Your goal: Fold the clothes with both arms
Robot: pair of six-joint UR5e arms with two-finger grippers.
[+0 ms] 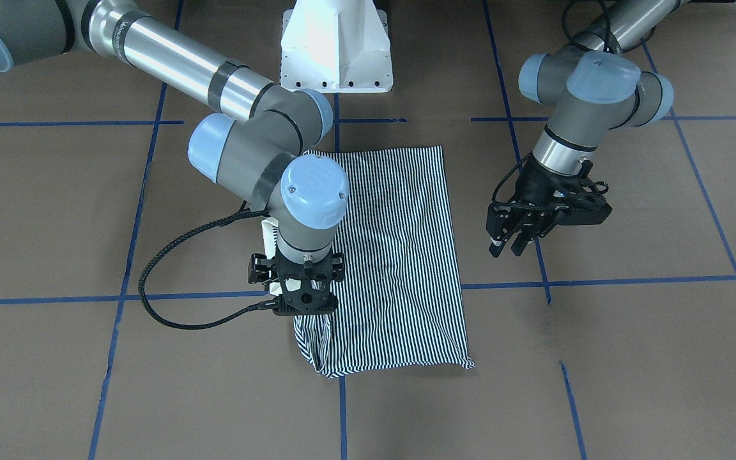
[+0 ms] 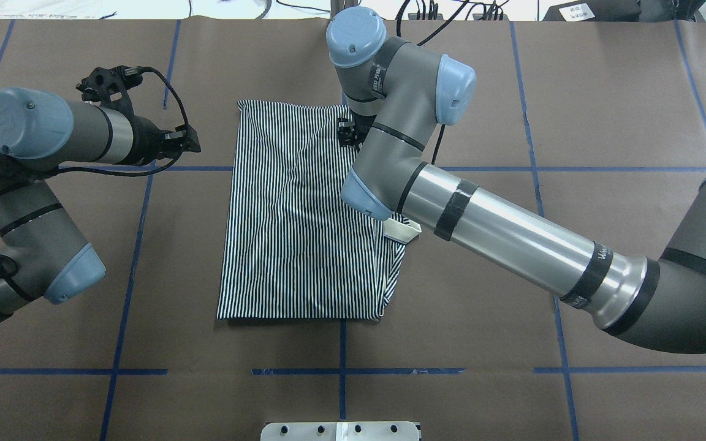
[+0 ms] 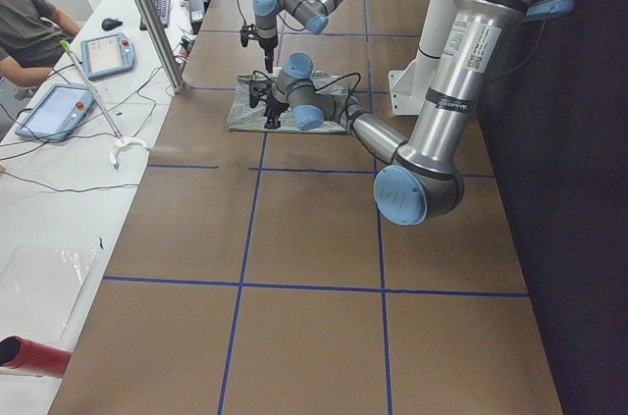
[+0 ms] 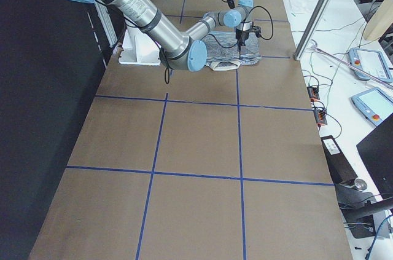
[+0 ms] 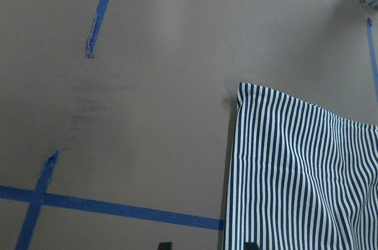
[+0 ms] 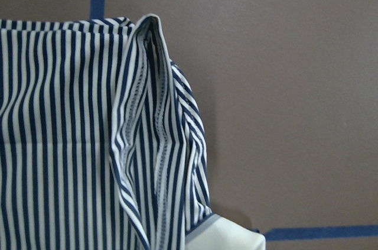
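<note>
Front view: one striped shirt (image 1: pixel 400 255) lies flat on the brown table (image 1: pixel 630 358), folded to a long rectangle. There are two arms and two grippers. The right arm (image 1: pixel 214 76) reaches over the shirt. The right gripper (image 1: pixel 307 313) is low over the shirt's bunched corner, and its fingers are hidden, so I cannot tell its grip. The left gripper (image 1: pixel 507 248) hangs clear of the shirt on the opposite side, fingers apart and empty. One white pedestal (image 1: pixel 336 51) stands beyond the shirt's far edge. Blue tape lines (image 1: pixel 598 281) grid the table.

Overhead: one cream collar (image 2: pixel 402 231) pokes out from the shirt's edge under the right arm. The left arm (image 2: pixel 40 184) is bent well off the other edge.

Left side view: the shirt is far down the table. Beside the table, a bench carries two pendants (image 3: pixel 108 54) and cables, with one person (image 3: pixel 25 23) seated at it.

Right side view: the same shirt, with the same two pendants (image 4: pixel 371 101) on the side bench.

Left wrist: the gripper's two fingertips (image 5: pixel 165 244) are spread over bare table beside a shirt corner.

Right wrist: a rumpled striped fold with the collar below it. No fingers show.
</note>
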